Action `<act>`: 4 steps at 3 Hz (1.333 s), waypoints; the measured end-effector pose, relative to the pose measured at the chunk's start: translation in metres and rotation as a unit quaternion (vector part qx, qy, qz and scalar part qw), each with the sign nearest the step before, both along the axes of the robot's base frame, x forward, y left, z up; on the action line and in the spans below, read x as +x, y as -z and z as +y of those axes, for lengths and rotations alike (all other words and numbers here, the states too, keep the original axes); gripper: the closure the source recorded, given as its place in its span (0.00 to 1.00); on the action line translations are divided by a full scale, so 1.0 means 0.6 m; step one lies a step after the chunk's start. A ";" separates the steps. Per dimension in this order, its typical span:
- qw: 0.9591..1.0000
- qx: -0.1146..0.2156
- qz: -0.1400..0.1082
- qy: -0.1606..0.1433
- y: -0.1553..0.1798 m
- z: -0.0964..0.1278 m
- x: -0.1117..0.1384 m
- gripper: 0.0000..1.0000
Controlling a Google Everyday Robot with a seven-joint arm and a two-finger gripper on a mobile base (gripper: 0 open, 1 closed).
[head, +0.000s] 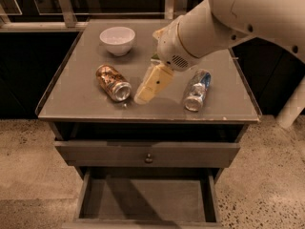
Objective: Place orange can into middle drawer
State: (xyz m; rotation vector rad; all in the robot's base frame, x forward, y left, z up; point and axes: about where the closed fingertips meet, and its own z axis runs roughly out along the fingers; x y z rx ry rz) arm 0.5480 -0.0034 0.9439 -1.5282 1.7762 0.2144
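The orange can (113,82) lies on its side on the cabinet top (76,99), left of centre, its silver lid end facing the front. My gripper (144,93) hangs over the cabinet top just to the right of the orange can, pointing down and to the left, with a small gap between it and the can. The middle drawer (147,198) is pulled open below, and its flat grey floor is bare.
A white bowl (117,39) stands at the back left of the top. A silver and blue can (196,89) lies on its side to the right of my gripper. A shut drawer front with a dark knob (148,158) sits above the open drawer. My arm (228,18) crosses the back right.
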 end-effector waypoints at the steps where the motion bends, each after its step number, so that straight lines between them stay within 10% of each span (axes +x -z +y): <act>1: 0.998 0.028 0.016 0.055 0.034 0.000 -0.009 0.00; 4: 0.976 0.136 -0.006 0.168 0.065 0.057 0.078 0.00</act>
